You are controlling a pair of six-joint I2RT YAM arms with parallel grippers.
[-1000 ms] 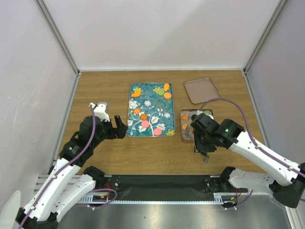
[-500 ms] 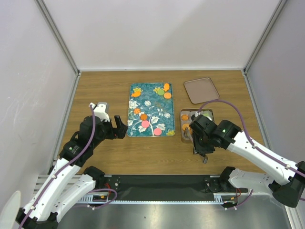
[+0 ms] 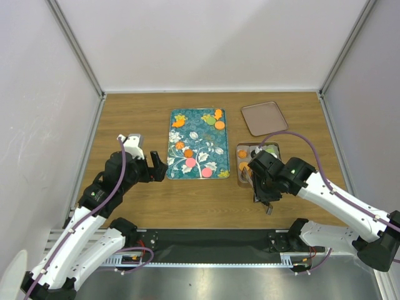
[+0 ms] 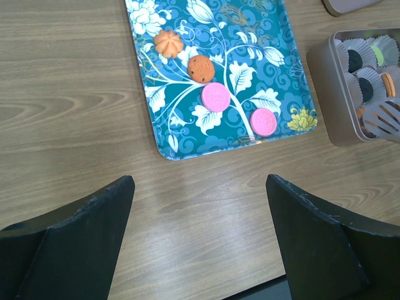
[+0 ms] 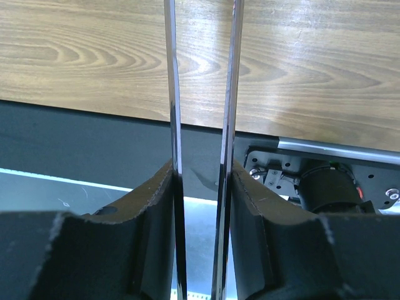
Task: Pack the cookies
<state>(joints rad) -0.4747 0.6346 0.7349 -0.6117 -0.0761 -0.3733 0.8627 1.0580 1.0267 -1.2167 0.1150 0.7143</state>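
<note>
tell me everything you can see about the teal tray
The teal tray is rectangular with rounded corners and a raised rim, glossy, printed with white flowers and leaves. It lies flat on the wooden table, long side running near to far, left of the square tin without touching it. Two pink cookies, a brown cookie and an orange cookie rest on its near half; more orange and green cookies lie at its far end.

No legible text, label, brand name, number or sign in any of the three views. Pink cookies (image 4: 216,97) on the teal tray (image 4: 181,134) show a stamped relief on their faces, too small to read as letters. The tray's own print is flowers and leaves only, with no lettering among them.
</note>
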